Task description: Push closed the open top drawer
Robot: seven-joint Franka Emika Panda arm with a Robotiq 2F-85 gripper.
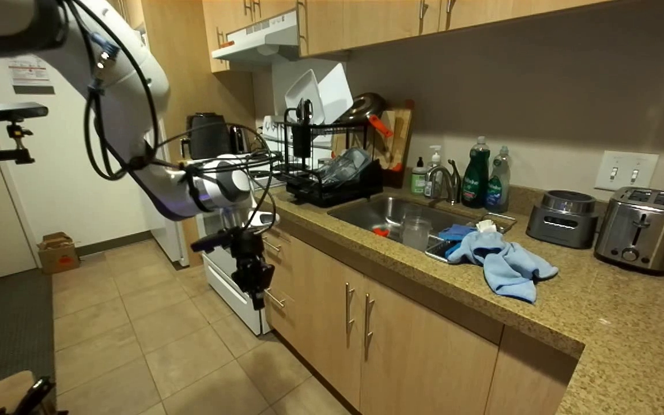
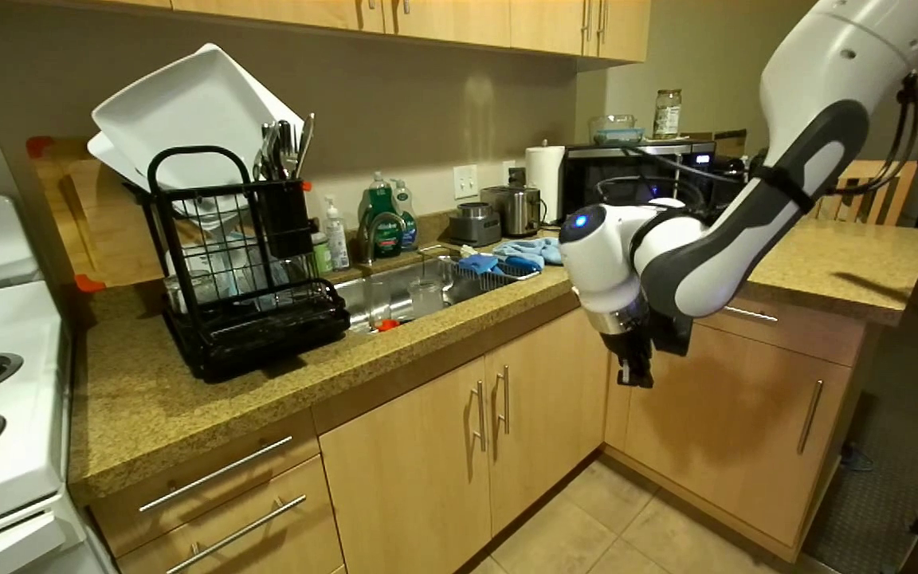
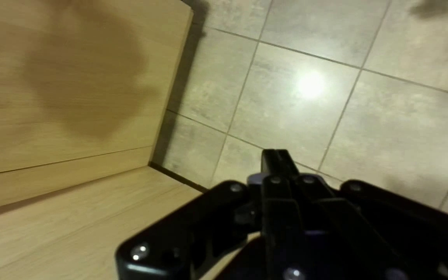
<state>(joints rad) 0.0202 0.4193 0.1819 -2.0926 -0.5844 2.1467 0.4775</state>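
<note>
Below the speckled brown stone counter, the push looks done

Beneath its overhang, in an exterior view, sits a wide, shallow light-wood drawer with a flat tan front and a slim horizontal metal handle. I take it for the task's top drawer because the white-and-black robot arm hangs near it; a second light-wood drawer, next to the white electric stove, leaves some doubt. Neither front visibly juts out, though the arm hides one end of the first.

Over the beige tiled floor hangs the black two-fingered gripper, tips downward and together, with nothing between them. It seems to stand apart from the light-wood cabinet door.

I judge this the last step: the front looks home, and what remains is confirming it and leaving. The next move calls for a look at the hidden end, then drawing the arm away without snagging the handle. Should a gap show there, bring the joined fingertips level with the drawer, clear of the handle, and press straight inward, mid-front.
</note>
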